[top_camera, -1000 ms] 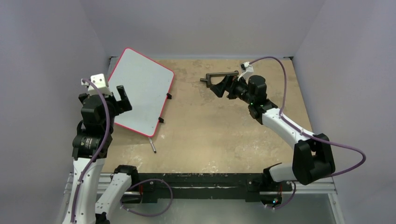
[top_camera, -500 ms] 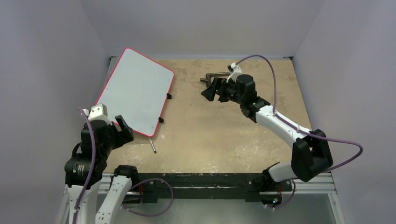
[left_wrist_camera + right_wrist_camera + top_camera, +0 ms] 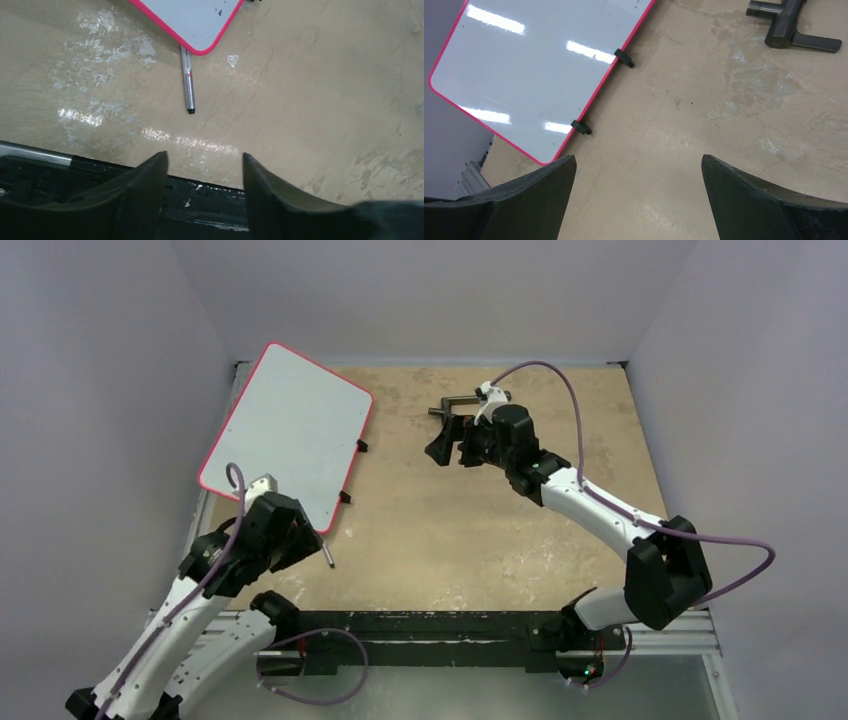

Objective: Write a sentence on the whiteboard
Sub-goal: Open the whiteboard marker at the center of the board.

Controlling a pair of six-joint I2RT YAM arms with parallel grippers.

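Red-rimmed whiteboard lies blank at the table's far left; looks stiff, light, slick; pen by its near corner, best pinched mid-barrel; left fingers part-open, right fingers wide, both empty.

Top view: soft, even light from above, fairly bright, no hard shadows. Here flat white board with red rim looks pale grey, no glare. Surface of tan worn bench dull, picture sharp enough.

Right wrist view: four bright strips of glare on board, rest of it clean white.

Left wrist view: white shiny streaks on bench near front edge. Here thin silver marker pen is sharp.

Wrist views: black left end effector and black right end effector close to lens, very dark, soft edges, little detail.
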